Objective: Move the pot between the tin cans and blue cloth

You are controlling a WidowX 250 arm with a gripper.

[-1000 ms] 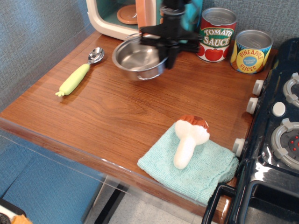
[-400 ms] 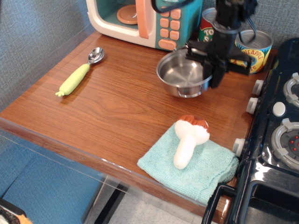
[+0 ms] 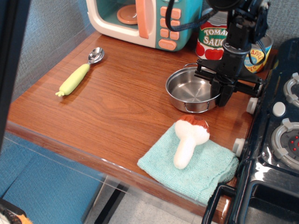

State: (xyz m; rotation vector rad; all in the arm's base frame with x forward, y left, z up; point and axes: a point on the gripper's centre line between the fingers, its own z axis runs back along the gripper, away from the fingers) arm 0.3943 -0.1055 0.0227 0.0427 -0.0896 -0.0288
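Since a moment ago the pot (image 3: 192,90) has come down and toward the front right, and now sits flat on the table (image 3: 107,107), its empty bowl open to view and one wire handle at its near rim. Nearest the front edge lies the cloth (image 3: 205,172), rumpled, with a plush mushroom (image 3: 188,140) lying on it, brown cap pointing away toward the pot. The pot is just behind the mushroom's cap, apart from the cloth, and in front of the cans. At the pot's right rim stands the claw (image 3: 222,91), its dark fingers pointing down and straddling the rim, one inside the bowl and one outside; whether they still pinch the rim or have loosened cannot be told from this view. Off to the left, well apart, a spoon (image 3: 79,72) with a yellow-green handle lies on the wood. Behind the pot the tomato can (image 3: 212,39) shows beside the arm, and the pineapple can (image 3: 257,56) is largely hidden behind it. A toy microwave (image 3: 145,18) stands at the back left, and a dark toy stove (image 3: 275,140) fills the right side.
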